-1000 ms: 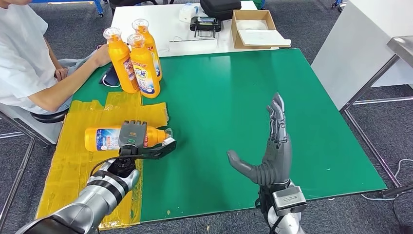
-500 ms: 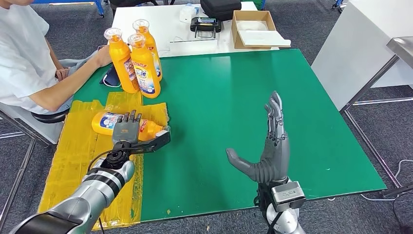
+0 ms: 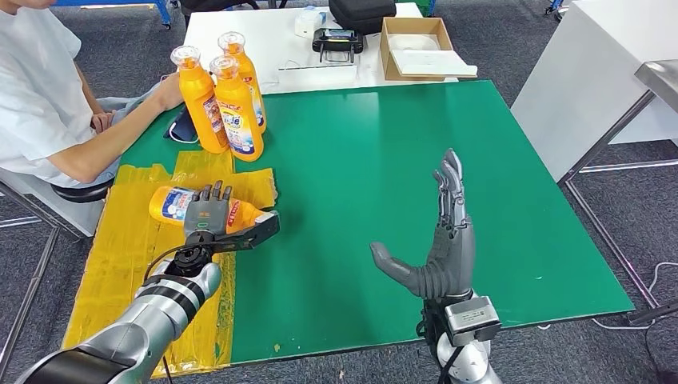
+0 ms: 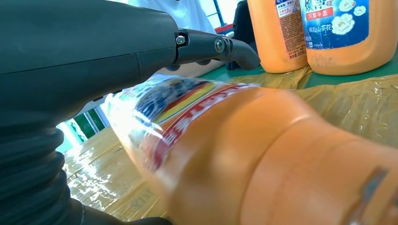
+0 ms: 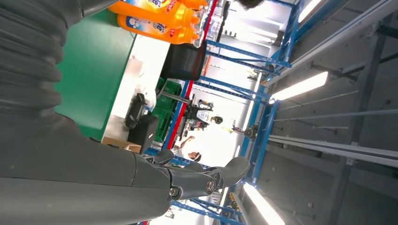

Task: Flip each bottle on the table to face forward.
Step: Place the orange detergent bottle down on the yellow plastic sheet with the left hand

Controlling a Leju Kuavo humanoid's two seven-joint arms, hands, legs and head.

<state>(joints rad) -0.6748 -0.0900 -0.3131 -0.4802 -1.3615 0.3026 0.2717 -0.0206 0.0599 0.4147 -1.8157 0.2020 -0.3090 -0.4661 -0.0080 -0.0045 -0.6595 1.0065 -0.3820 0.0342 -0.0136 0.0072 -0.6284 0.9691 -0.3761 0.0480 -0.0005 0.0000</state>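
An orange bottle (image 3: 169, 203) with a blue-and-white label lies on its side on the yellow taped patch (image 3: 128, 264), its cap pointing right. My left hand (image 3: 209, 218) is open around the upper body; close up, the bottle (image 4: 263, 159) sits between thumb and fingers (image 4: 216, 46) of the left hand (image 4: 84, 61). Three more orange bottles (image 3: 237, 112) stand upright at the table's far left, and they appear behind the lying one as standing bottles (image 4: 347, 33). My right hand (image 3: 444, 240) is raised over the green table (image 3: 360, 160), open, fingers straight up, holding nothing.
A seated person (image 3: 40, 96) at the far left rests a hand (image 3: 168, 90) by the standing bottles. A dark blue object (image 3: 182, 128) lies beside them. Behind the green table a white table (image 3: 280, 48) carries a cardboard box (image 3: 416, 44) and black devices (image 3: 337, 38).
Over the last second my left hand carried the lying bottle a little away from me and angled it, base end farther back. Since half a second ago almost nothing moved. The right hand stayed put.
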